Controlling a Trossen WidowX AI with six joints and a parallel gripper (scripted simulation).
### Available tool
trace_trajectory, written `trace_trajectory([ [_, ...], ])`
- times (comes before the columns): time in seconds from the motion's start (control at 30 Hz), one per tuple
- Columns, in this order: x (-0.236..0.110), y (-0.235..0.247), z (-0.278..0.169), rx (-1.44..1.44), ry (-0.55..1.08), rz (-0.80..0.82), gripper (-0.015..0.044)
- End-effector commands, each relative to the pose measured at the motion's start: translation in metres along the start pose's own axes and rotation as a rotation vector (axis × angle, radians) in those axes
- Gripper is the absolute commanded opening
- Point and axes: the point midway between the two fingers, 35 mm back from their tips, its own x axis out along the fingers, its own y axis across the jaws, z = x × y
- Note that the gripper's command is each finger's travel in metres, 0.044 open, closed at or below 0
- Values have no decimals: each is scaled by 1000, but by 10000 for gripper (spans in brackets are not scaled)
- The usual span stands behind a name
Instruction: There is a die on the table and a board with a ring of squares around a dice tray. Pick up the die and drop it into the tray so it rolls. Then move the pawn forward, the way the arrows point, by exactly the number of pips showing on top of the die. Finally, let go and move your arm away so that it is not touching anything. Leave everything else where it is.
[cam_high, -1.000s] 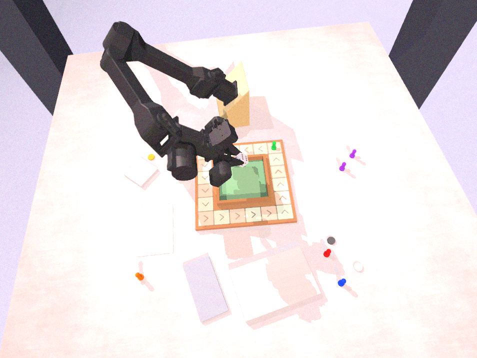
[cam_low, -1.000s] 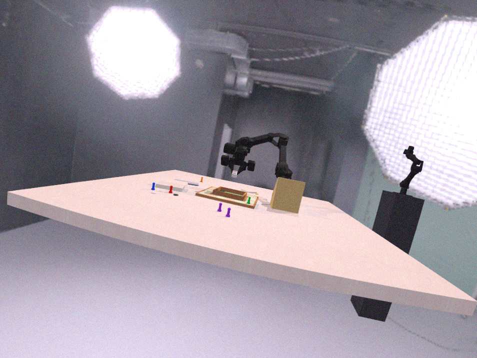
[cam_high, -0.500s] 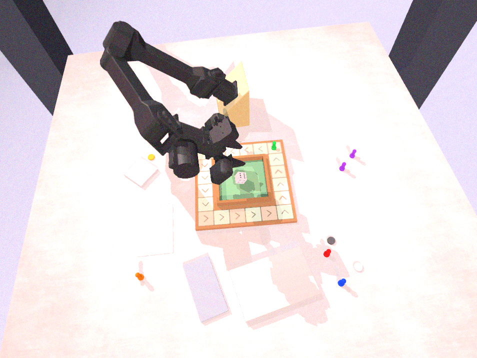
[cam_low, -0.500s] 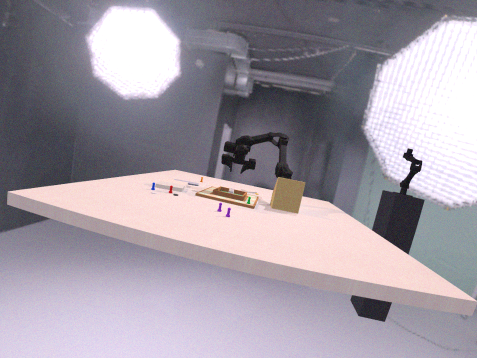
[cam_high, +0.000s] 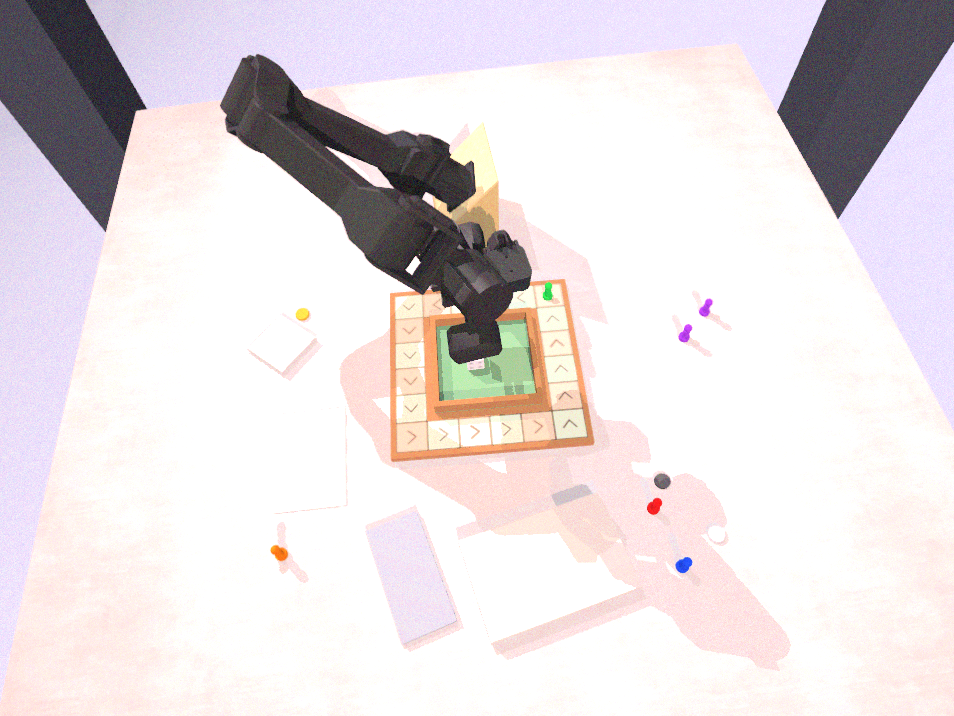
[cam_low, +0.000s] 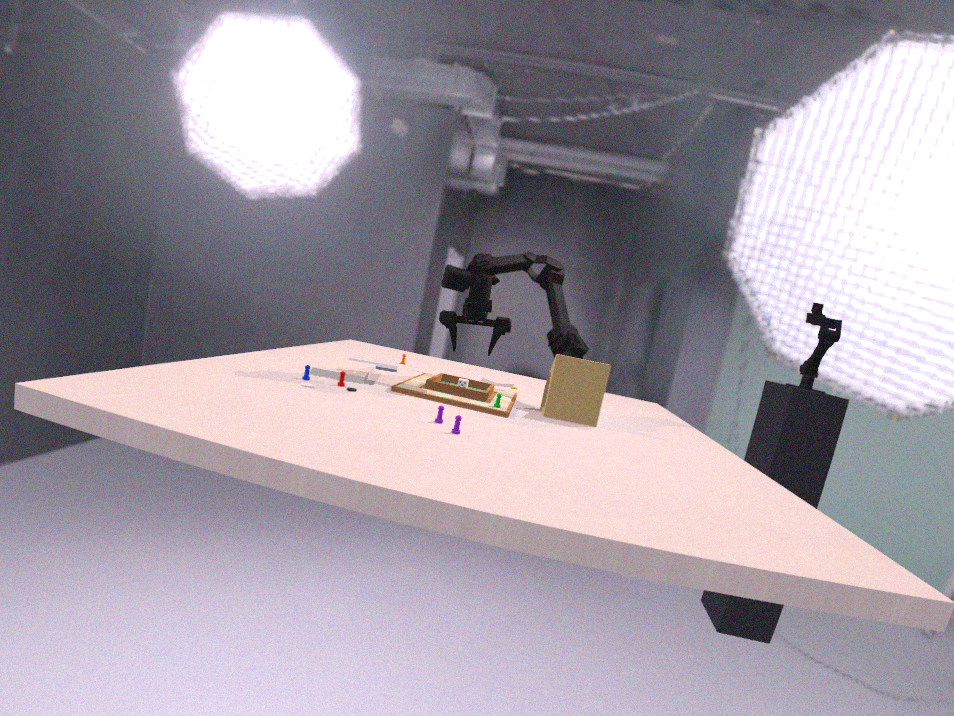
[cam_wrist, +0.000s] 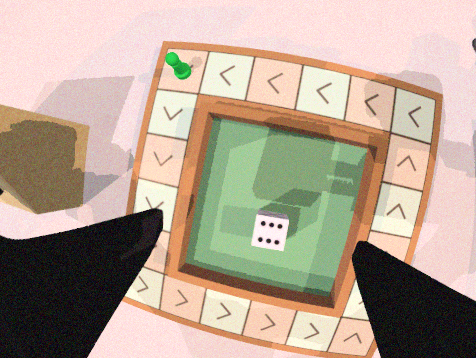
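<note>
Holds the hand (cam_low: 472, 339) high over the middle of the board (cam_high: 493, 453), fingers spread wide and pinching nothing. Finds the die (cam_wrist: 269, 232) lying flat on the green floor of the tray (cam_high: 493, 402), straight below the hand and a little toward the tray wall nearest the surface's left edge, touching no wall. Reads six pips on the top face in the wrist view, two rows of three. Counts the drop as done and the pawn move as not yet begun.

Places the green pawn (cam_high: 547, 291) upright on the board's corner square toward the far right corner of the surface, outside the tray and off to the side of the hand, well below it. Calls for a shift from the tray's middle toward that corner, then a descent over the pawn's head, stem vertical. Follows the arrows from there along the board's far row toward the surface's left edge, then down the left column toward the front edge. Judges six steps as five squares to the next corner plus one square past the turn.

Sees nothing in the tray but the die. Notes a tan box (cam_high: 481, 173) just beyond the board's far side, close to the pawn's path, and two purple pawns (cam_high: 694, 320) toward the right edge, to be left alone. Risks tipping the slim pawn with a finger on the way down.
</note>
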Motion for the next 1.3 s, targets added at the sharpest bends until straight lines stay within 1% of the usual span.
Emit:
trace_trajectory([
  [0.0,8,-6,4,-7,255,-80,440],
  [0.07,8,-6,4,-7,255,-80,440],
  [0.1,7,-1,5,-19,165,-38,440],
  [0.13,7,-1,5,-19,165,-38,440],
  [0.23,11,3,15,97,164,-49,361],
  [0.43,27,23,50,565,161,-96,204],
  [0.67,46,53,82,1115,150,-164,200],
  [0.87,63,81,100,1561,127,-236,200],
  [1.03,71,96,106,1766,108,-273,200],
  [1.27,72,97,106,1783,107,-277,200],
])
